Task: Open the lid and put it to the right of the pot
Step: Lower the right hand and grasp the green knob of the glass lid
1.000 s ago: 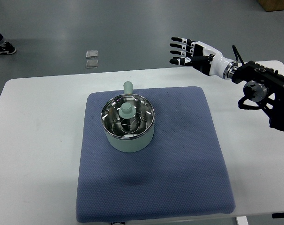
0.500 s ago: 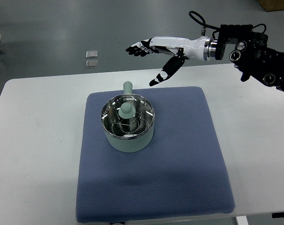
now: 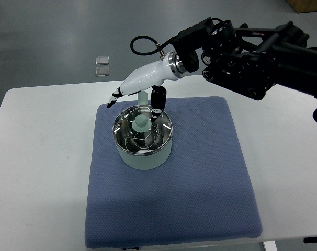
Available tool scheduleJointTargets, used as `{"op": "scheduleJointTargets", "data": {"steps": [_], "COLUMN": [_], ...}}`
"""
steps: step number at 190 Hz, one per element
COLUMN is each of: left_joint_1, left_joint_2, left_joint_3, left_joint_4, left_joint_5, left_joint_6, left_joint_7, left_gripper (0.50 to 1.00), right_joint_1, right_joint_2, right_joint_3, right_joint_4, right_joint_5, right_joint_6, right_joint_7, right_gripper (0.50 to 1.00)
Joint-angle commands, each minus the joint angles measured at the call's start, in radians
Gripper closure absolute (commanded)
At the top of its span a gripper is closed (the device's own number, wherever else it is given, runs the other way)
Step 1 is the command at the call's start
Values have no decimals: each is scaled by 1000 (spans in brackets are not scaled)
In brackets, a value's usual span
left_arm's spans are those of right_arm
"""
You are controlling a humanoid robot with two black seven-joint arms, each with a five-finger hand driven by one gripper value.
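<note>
I see a pale green pot with a shiny silver lid on a dotted blue mat. The table is white; my right hand is white with black fingers.

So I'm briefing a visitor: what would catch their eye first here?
The black right arm sweeping in from the right, its white robot hand open just above the pot. Next, that pale green pot with its shiny lid and green knob, mid-back on the blue mat.
</note>
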Motion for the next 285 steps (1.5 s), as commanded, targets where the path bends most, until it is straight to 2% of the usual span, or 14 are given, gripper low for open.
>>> {"op": "scheduleJointTargets", "data": {"steps": [1,52,97,120,146,240,261,285], "left_joint_1": [1,1,1,1,1,1,1,1], "left_joint_2": [0,0,0,0,0,0,0,0], "left_joint_3": [0,0,0,-2,-2,-2,-2,-2], "left_joint_4": [1,-2,-2,-2,-3,-2,-2,-2], "left_joint_5": [0,0,0,0,0,0,0,0], "left_joint_6": [0,1,1,1,1,0,0,0], "left_joint_7": [0,0,0,0,0,0,0,0], "left_gripper": [500,500,500,500,500,500,500,500], "right_joint_1": [-1,-7,-21,-25,-25,-40,-44,-56], "right_joint_2": [11,-1,-4,-22,-30,-22,-22,-22], "right_joint_3": [-19,-50,-79,-74,-71,-73,-73,-74], "right_joint_4": [0,0,-12,-11,-11,-8,-8,-9], "right_joint_5": [-6,-12,-20,-18,-17,-15,-17,-17], "right_joint_6": [-35,-43,-77,-87,-89,-89,-89,-87], "right_joint_7": [0,0,0,1,7,20,20,17], "right_gripper": [566,572,603,646,742,746,801,957]}}
